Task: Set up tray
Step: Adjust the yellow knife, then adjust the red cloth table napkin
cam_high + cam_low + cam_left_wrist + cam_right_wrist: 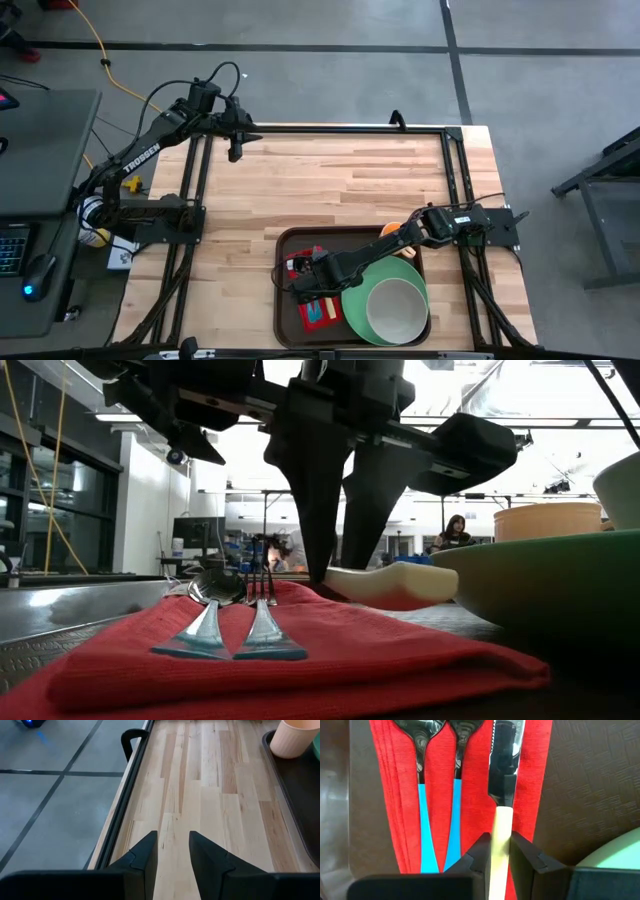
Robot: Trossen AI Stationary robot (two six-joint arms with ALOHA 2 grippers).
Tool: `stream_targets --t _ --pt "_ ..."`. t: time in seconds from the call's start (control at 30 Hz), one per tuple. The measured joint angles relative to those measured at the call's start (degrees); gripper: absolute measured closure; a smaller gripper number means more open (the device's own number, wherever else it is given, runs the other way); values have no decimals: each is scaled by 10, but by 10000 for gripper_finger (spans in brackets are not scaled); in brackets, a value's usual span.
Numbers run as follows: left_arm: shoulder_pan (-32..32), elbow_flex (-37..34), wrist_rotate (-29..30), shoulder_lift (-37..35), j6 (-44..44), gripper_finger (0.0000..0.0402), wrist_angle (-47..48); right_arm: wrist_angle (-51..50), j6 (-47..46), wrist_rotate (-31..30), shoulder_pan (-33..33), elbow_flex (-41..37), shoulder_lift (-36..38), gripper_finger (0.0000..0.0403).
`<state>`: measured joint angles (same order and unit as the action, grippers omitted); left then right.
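The dark brown tray (283, 240) sits at the table's near edge. On it a folded red napkin (395, 795) carries a blue-handled spoon (422, 800) and fork (457, 800). A knife (502, 760) with a cream handle lies beside them on the napkin. My right gripper (498, 840) is low over the tray's left part (300, 287), shut on the knife. A green plate (352, 305) holding a pale bowl (397, 308) fills the tray's right part. My left gripper (172, 837) waits open over the table's far left corner (237, 150). My right gripper pinches the knife's cream handle (502, 827) between its two fingers (310, 510), which come from above and point down. The fingers stand across the handle. The knife lies level along the napkin, blade (502, 775) over the red cloth; whether it rests or hovers just above, I cannot tell.
A peach ribbed cup (392, 232) stands at the tray's far right corner, close to my right arm. The green plate's rim (615, 855) is just right of the napkin. Bare wooden table (330, 180) stretches between the tray and the far edge. A dark frame rail (125, 805) borders the table.
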<state>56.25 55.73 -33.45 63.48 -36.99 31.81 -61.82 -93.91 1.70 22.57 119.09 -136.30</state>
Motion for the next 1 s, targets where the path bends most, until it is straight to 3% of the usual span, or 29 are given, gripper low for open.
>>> stream_targets --t 1.0 --pt "0 0 0 0 0 261 -2 1 29 -4 -1 0 0 314"
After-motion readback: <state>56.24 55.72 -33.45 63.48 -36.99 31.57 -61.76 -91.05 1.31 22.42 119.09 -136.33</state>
